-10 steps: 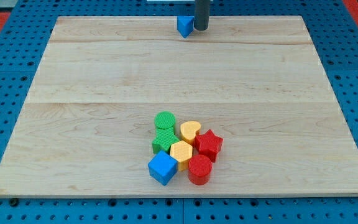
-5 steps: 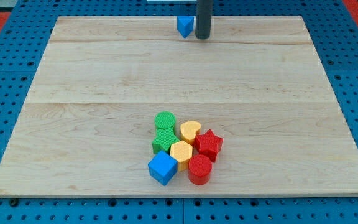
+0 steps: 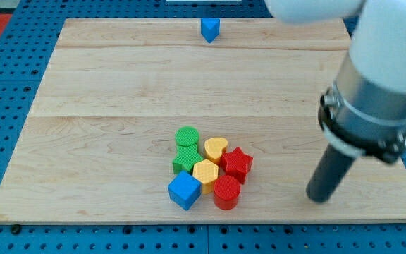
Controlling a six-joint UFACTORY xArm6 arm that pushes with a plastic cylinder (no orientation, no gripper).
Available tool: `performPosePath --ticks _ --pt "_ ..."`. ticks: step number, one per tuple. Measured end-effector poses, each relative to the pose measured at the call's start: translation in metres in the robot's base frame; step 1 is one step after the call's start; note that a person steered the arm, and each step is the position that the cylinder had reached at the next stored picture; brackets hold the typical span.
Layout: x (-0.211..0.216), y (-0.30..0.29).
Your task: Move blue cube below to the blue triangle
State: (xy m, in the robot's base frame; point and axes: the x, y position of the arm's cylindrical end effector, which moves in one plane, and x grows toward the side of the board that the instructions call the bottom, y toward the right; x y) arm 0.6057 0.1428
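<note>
The blue cube (image 3: 185,190) sits near the view's bottom, at the lower left of a tight cluster of blocks. The blue triangle (image 3: 210,29) stands alone at the view's top edge of the wooden board (image 3: 104,92). My tip (image 3: 318,197) rests on the board at the view's lower right, well to the right of the cluster and apart from every block. The arm's large grey and white body fills the view's upper right.
The cluster holds a green cylinder (image 3: 187,137), a green block (image 3: 185,159), a yellow heart (image 3: 216,149), a yellow hexagon (image 3: 206,172), a red star (image 3: 237,164) and a red cylinder (image 3: 226,192). Blue pegboard surrounds the board.
My tip has left the blue triangle at the view's top and swung down to the view's lower right. The arm's body now shows large. No block has moved.
</note>
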Motion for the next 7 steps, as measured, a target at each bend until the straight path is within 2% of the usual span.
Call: performPosePath --ticks 2,3,5,7 --pt "0.012 -0.155" --pt "0.002 -0.193" --pt "-0.011 -0.164" --pt "-0.054 -0.289"
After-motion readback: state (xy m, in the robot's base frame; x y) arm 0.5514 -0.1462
